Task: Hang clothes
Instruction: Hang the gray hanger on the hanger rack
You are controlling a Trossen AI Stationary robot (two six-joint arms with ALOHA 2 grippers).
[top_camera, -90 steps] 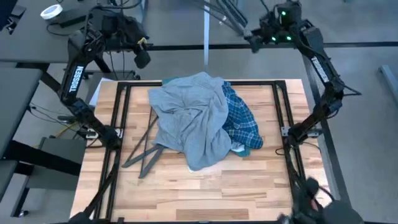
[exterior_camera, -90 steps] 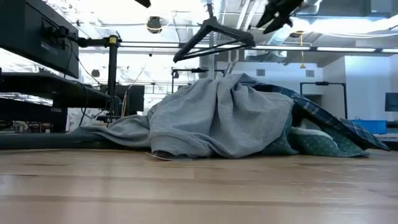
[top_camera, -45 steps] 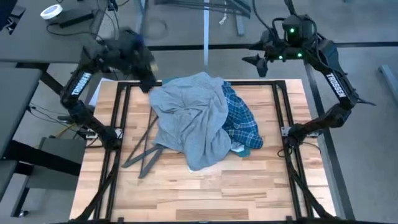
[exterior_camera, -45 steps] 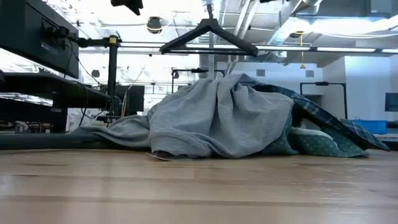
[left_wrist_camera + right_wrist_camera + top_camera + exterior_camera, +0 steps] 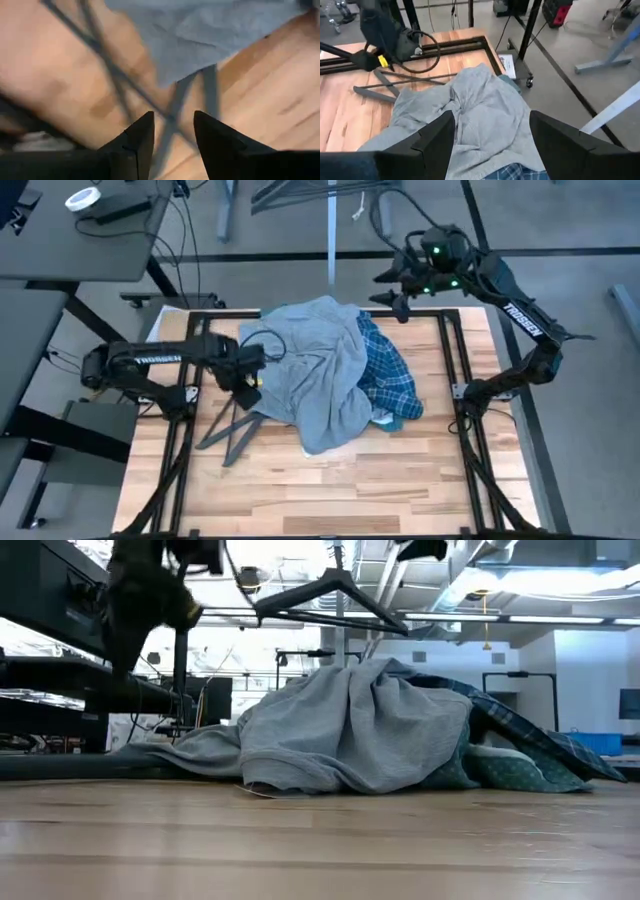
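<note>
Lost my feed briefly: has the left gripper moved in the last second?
Yes. The left gripper has dropped from beyond the table's far-left corner to the near side of it, now open over the dark hangers beside the grey tee.

Soft, matt, creased cloth: grey long-sleeve tee (image 5: 305, 375), blue-white plaid shirt (image 5: 388, 378). Counter (image 5: 330, 480) of pale planked wood, faintly sheened. Thin, dark, matt hangers (image 5: 228, 430).

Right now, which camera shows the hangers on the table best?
The high view: the dark hangers lie beside the grey tee, near the left pincer. The left wrist shows them blurred; the right wrist shows them partly.
</note>
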